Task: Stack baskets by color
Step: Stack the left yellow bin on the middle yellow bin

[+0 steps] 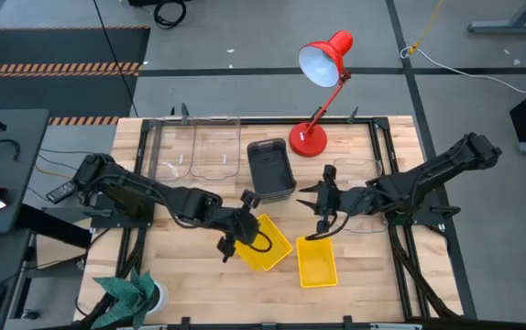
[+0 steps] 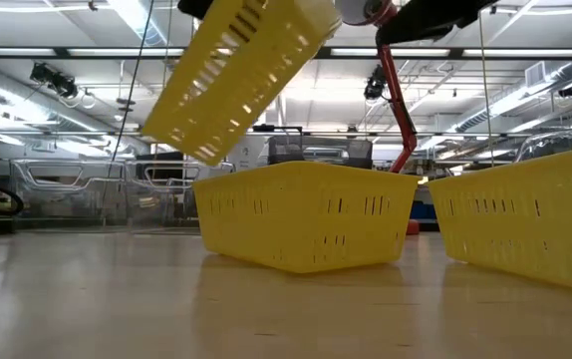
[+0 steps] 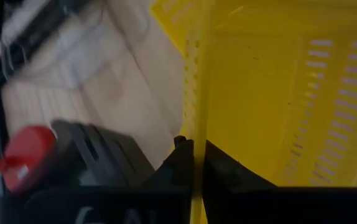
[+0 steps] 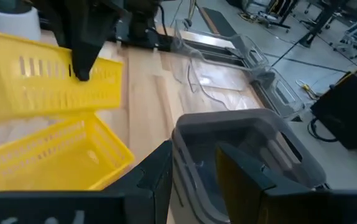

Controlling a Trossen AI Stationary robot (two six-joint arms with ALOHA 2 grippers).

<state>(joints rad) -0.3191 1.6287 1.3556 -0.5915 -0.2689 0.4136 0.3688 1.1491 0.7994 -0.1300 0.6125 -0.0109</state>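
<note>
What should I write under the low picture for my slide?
A tilted yellow slotted plastic basket hangs above another yellow basket on the wooden table.

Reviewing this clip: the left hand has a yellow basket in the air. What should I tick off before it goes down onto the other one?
1. Grip: left hand shut on the wall of the lifted yellow basket: ok.
2. Lifted basket clear of the table: ok.
3. Lifted basket level: not ok, it is tilted.
4. Lower yellow basket upright and empty: ok.
5. Lifted basket squared over the lower one: not ok.
6. Right hand open, apart from both: ok.
</note>
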